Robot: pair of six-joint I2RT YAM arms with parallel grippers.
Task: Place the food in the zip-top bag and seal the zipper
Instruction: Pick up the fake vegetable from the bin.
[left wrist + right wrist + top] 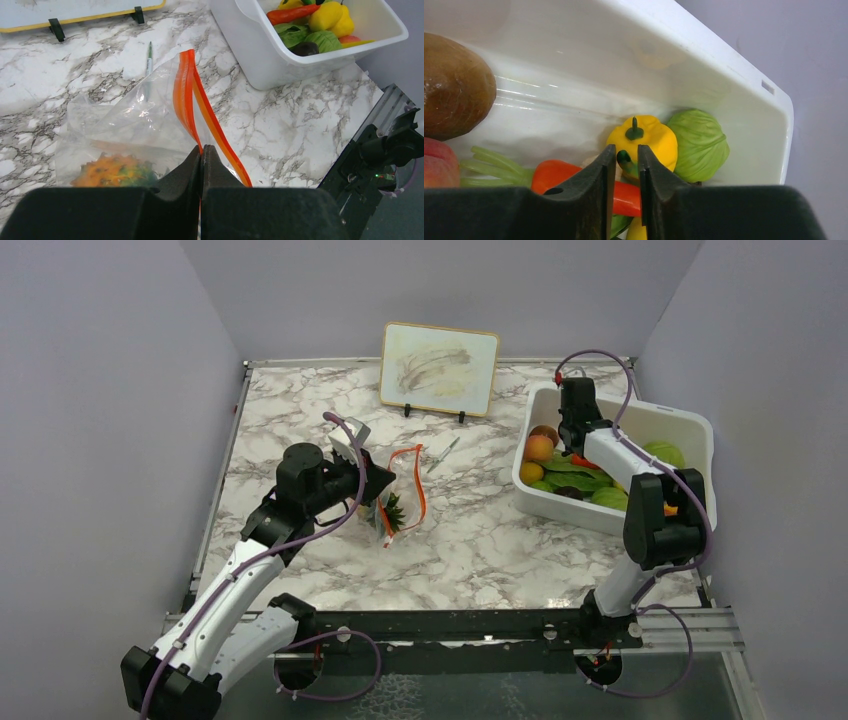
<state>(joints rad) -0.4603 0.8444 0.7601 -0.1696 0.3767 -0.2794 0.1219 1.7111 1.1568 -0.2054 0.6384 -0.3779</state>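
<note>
Left gripper [201, 151]: clenched, jaws pressed together on the zipper [186, 95] at the mouth of the zip-top bag [125, 117]; the red-orange strip rises straight out from between the fingertips. The bag lies on the marble table [480, 540] well to the left of the white bin [694, 432], with its mouth edge turned toward the bin. One spiky orange pineapple [111, 170] with green leaves sits inside the bag, just beside the left fingers. Right gripper [626, 152]: down inside the bin, jaws nearly together, a green stem [624, 162] standing in the narrow gap; whether the pads actually pinch it cannot be told. Directly beyond the fingertips, against the bin wall, is one yellow pepper [646, 142], touching one green cabbage-like piece [701, 145]. Under the jaws lies one long red-orange pepper [556, 175]. One brown rounded piece [454, 85] sits at the bin's other end. One grey pen [443, 454] lies between bag and bin. One board [440, 367] stands propped beyond, left of the bin.
</note>
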